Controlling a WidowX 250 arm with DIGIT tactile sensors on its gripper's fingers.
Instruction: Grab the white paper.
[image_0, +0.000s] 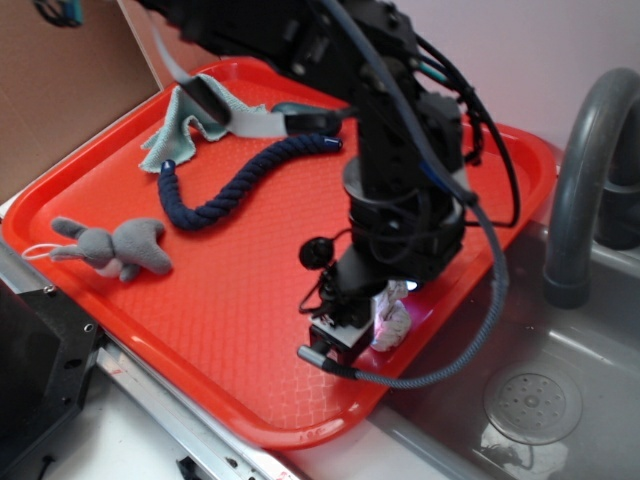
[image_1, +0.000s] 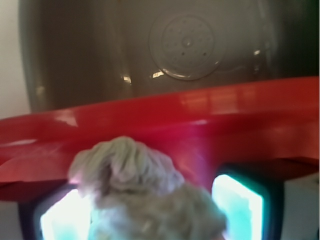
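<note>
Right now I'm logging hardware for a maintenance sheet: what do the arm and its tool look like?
The arm is matte black, built of blocky motor housings above a rounded wrist section. Black cables loop along it, and a grey braided one curves down past the tray edge. The tool is black too; in the wrist view its fingers carry pads that glow pale teal-white.
</note>
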